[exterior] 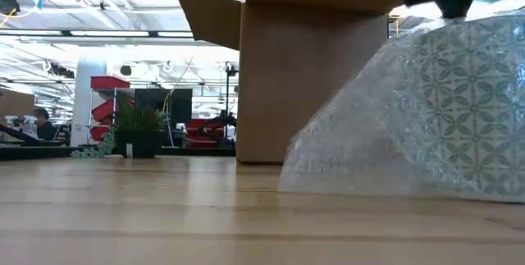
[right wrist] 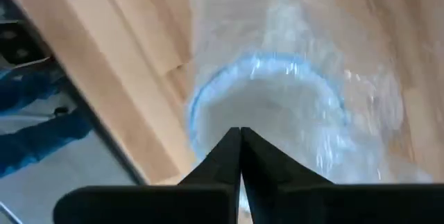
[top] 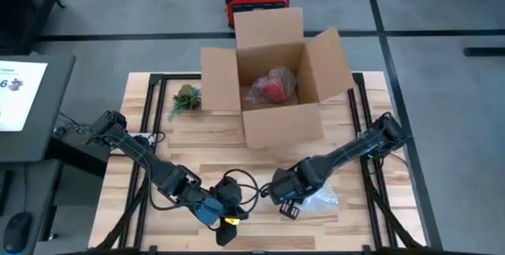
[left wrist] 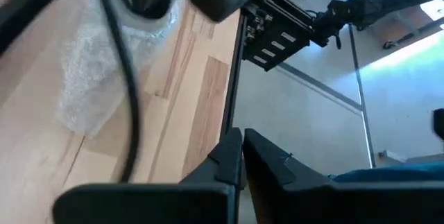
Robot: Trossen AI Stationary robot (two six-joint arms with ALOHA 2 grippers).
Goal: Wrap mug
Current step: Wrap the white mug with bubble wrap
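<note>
The mug (exterior: 459, 109), pale with a green leaf pattern, stands near the table's front edge under a sheet of bubble wrap (exterior: 369, 134). Its blue rim (right wrist: 263, 78) shows through the wrap in the right wrist view. The wrap drapes from the mug's rim down to the table, and my right gripper (top: 286, 204) is shut over the mug's mouth. Its skirt (top: 322, 200) lies spread on the table. My left gripper (left wrist: 243, 148) is shut on nothing and hovers to the mug's left, near the front edge (top: 227, 211). My right gripper is shut with no wrap between its two fingers, coming from above over the mug's mouth. The wrap slopes down from the mug's rim on one side, and its lower edge (exterior: 328, 185) rests on the table. One layer or several, I cannot tell.
An open cardboard box (top: 272, 89) stands at the table's middle far side, holding a red thing in bubble wrap (top: 272, 88). A small potted plant (top: 185, 97) lies left of the box. A loose black cable (top: 241, 184) loops between the two grippers.
</note>
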